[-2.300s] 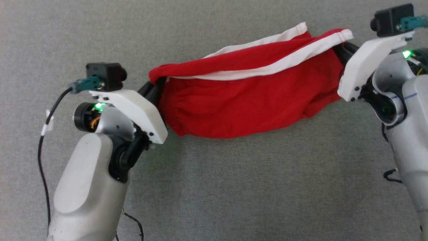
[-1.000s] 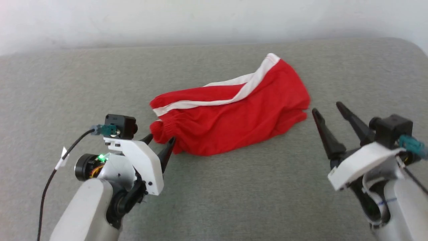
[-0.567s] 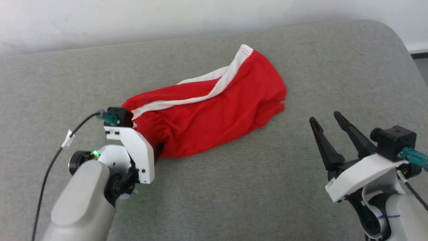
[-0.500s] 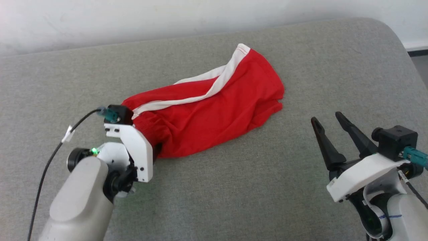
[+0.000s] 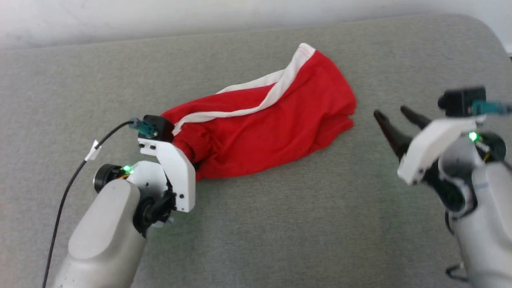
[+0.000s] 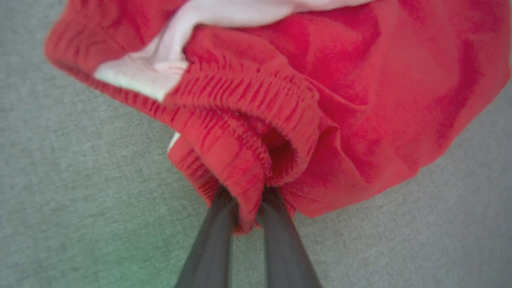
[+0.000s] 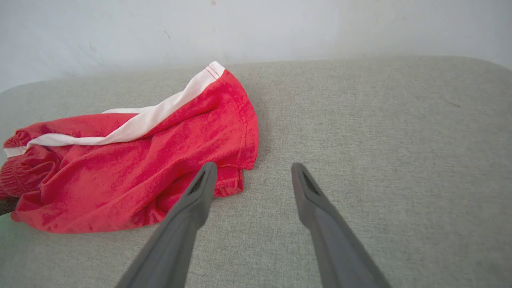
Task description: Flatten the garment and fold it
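**Left wrist view confirms the grip; head view gives the layout**

Left wrist view, nearest: the left gripper (image 6: 248,198) has its two fingers drawn together on a fold of the gathered waistband (image 6: 256,100) of the garment (image 6: 380,80). The fingertips are buried in red cloth. Head view cannot confirm this contact, as the white wrist mount (image 5: 176,172) at 8 o'clock covers the fingers.

Right wrist view: the right gripper (image 7: 254,168) stands with fingers wide apart and empty above the grey padded surface (image 7: 380,140). The finger on that view's left overlaps the garment's hem corner. Whether it touches cannot be told there. Head view places the tips at 3 o'clock, just beside the hem, with a strip of grey between.

The garment lies crumpled at centre, running from 9 o'clock to 1 o'clock. The white stripe (image 5: 276,86) runs along its far edge, and the hem end is farthest.

Open room: grey surface from 4 to 7 o'clock, and beyond the garment at 12. The surface edge rounds off at 2 o'clock, with a pale wall (image 7: 256,28) behind.

Cut off: both forearms at the bottom edge, and a black cable (image 5: 72,180) at 8 o'clock.
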Controlling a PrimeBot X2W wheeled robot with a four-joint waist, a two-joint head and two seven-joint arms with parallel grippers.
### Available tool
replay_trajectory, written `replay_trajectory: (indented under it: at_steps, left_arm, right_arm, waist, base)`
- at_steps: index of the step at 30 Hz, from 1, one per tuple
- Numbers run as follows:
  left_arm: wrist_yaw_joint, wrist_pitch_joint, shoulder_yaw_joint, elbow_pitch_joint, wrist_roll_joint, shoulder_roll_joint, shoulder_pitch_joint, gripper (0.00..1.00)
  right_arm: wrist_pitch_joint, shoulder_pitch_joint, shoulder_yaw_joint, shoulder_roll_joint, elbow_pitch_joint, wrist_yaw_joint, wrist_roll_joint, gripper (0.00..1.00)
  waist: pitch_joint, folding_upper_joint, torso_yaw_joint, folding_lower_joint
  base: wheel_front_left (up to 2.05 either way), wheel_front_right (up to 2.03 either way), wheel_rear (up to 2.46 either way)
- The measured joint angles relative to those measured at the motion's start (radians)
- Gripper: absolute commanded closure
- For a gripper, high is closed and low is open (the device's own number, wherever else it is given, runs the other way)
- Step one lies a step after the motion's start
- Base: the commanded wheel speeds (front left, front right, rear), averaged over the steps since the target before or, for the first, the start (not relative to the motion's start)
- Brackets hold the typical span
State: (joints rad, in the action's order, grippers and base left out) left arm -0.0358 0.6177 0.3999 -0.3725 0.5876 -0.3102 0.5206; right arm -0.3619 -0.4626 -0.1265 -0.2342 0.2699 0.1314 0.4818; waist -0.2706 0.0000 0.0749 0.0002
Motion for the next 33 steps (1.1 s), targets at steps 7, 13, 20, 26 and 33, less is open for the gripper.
replay_trajectory:
  at_steps: [7,13,20,26,33]
  left_arm:
    - [-0.007,-0.065,0.022,0.078,-0.019,0.036,-0.003,1.00]
    - [-0.007,-0.091,0.024,0.125,-0.025,0.042,0.000,1.00]
    - [-0.007,-0.111,0.025,0.150,-0.025,0.043,-0.001,1.00]
    - [-0.007,-0.118,0.019,0.149,-0.019,0.032,-0.009,1.00]
    - [-0.007,-0.157,-0.010,0.156,0.010,0.019,-0.048,1.00]
  right_arm:
    - [-0.044,-0.214,-0.021,0.002,0.281,0.000,0.028,0.00]
    - [-0.059,-0.321,-0.065,0.013,0.441,0.000,0.031,0.00]
    - [-0.145,-0.371,-0.181,-0.010,0.526,-0.002,0.103,0.00]
    - [-0.318,-0.387,-0.276,-0.053,0.492,-0.004,0.208,1.00]
    - [-0.270,-0.295,-0.322,-0.101,0.358,-0.001,0.310,1.00]
  waist:
    - [-0.033,0.0000,-0.074,0.0001]
    - [-0.072,0.0000,-0.117,0.0002]
    - [-0.107,0.0000,-0.155,-0.0003]
    - [-0.095,0.0000,-0.153,-0.0003]
    - [-0.058,0.0000,-0.144,-0.0001]
  base:
    - [0.00,0.00,0.00]
    - [0.00,0.00,0.00]
    - [0.00,0.00,0.00]
    - [0.00,0.00,0.00]
    - [0.00,0.00,0.00]
